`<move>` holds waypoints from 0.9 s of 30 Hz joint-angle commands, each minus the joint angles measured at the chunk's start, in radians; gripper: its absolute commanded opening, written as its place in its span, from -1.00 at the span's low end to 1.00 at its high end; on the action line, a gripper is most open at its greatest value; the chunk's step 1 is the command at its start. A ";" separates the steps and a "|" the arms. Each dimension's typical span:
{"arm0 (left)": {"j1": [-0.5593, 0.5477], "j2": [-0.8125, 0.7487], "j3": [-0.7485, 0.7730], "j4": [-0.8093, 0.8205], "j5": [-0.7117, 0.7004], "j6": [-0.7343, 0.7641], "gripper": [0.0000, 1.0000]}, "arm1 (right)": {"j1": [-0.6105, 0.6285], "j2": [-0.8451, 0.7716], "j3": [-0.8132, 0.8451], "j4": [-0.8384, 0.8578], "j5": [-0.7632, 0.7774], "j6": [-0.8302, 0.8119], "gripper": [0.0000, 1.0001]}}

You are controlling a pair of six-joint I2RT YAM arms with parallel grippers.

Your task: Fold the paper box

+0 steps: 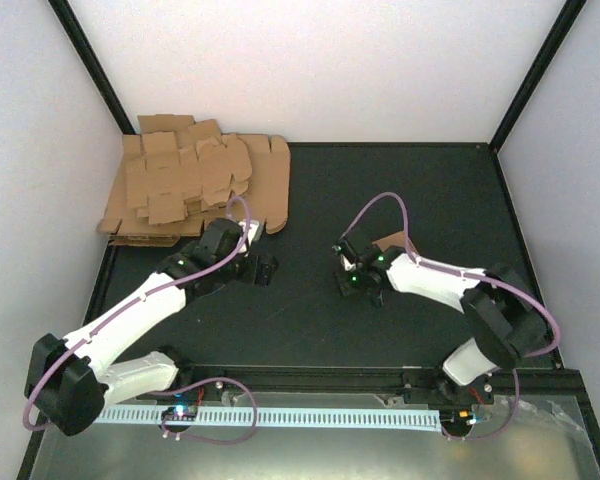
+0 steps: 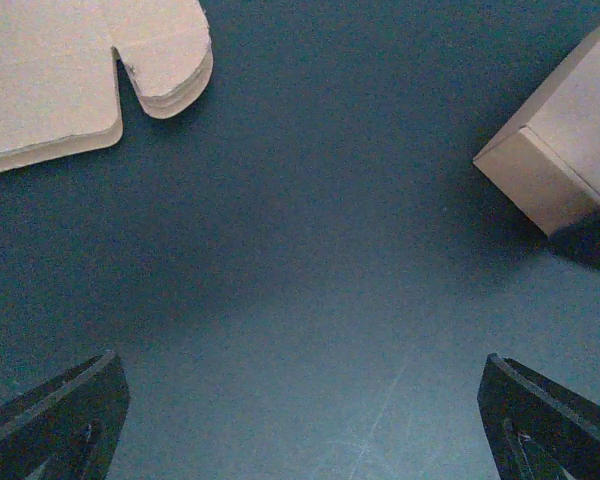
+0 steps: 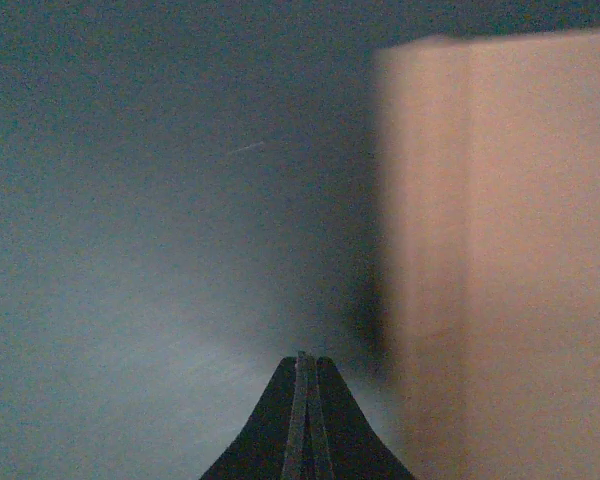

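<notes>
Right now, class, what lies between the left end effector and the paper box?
The right gripper and bare dark table separate the left end effector from the paper box, clearest in the top external view.

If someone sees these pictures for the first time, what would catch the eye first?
The thick pile of brown cardboard sheets in the far left corner of the black table stands out first. Next, a small folded paper box lies right of the middle, beside the right gripper, whose jaws are shut on nothing. The left gripper hovers over bare table with jaws wide open.
</notes>
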 commanded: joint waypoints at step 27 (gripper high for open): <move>0.111 -0.235 -0.112 0.180 -0.152 -0.047 0.98 | -0.304 -0.597 -0.294 0.408 0.468 0.016 0.99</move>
